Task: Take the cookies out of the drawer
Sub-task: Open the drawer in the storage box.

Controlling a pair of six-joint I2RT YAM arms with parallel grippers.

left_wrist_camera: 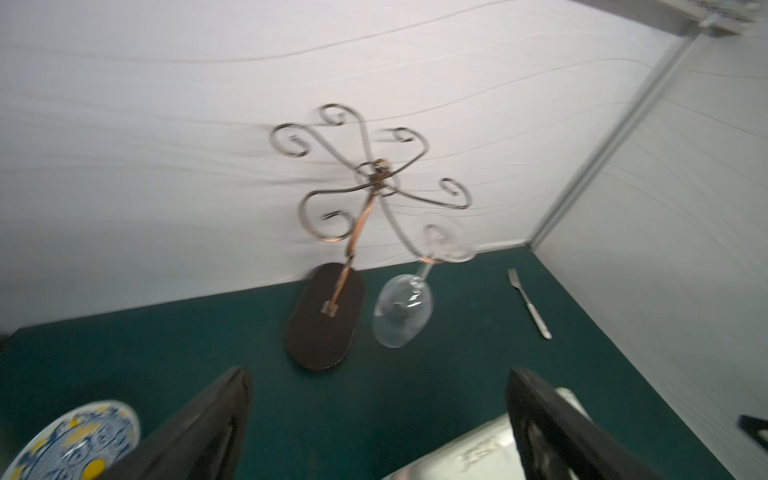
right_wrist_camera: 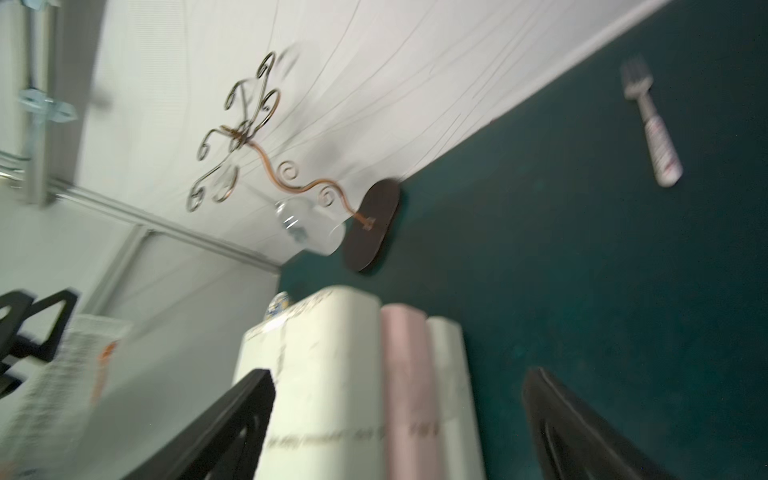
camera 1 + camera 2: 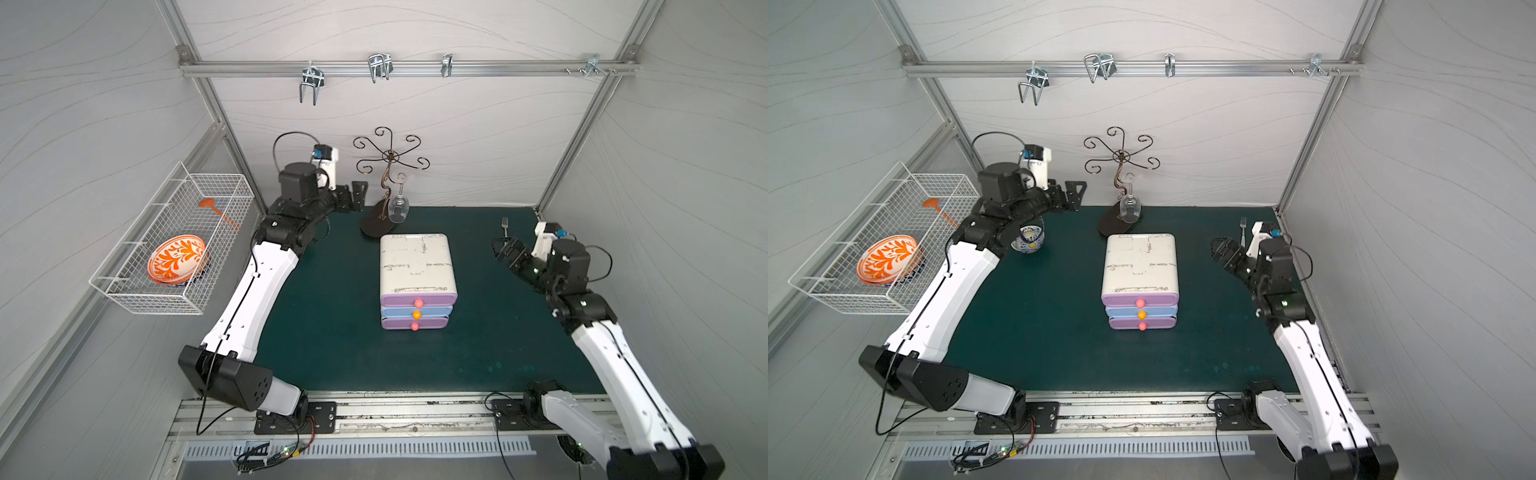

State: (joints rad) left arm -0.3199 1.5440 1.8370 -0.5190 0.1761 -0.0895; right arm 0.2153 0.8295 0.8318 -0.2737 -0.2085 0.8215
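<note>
A white drawer unit (image 3: 415, 266) (image 3: 1140, 262) stands in the middle of the green mat. Its three drawers are all shut: a purple one on top (image 3: 418, 298), a blue one (image 3: 417, 311) below it and another purple one (image 3: 414, 323) at the bottom, each with a round knob. The cookies are hidden. My left gripper (image 3: 357, 195) (image 1: 378, 374) hovers open and empty at the back left, well away from the unit. To the right of the unit (image 2: 324, 374), my right gripper (image 3: 498, 249) (image 2: 401, 374) is also open, empty and not touching it.
A metal glass rack (image 3: 388, 183) with a hanging wine glass (image 3: 399, 205) stands behind the unit. A fork (image 3: 505, 226) lies at the back right. A blue-and-yellow bowl (image 3: 1027, 239) sits under my left arm. A wire basket (image 3: 166, 249) on the left wall holds an orange plate (image 3: 176, 257).
</note>
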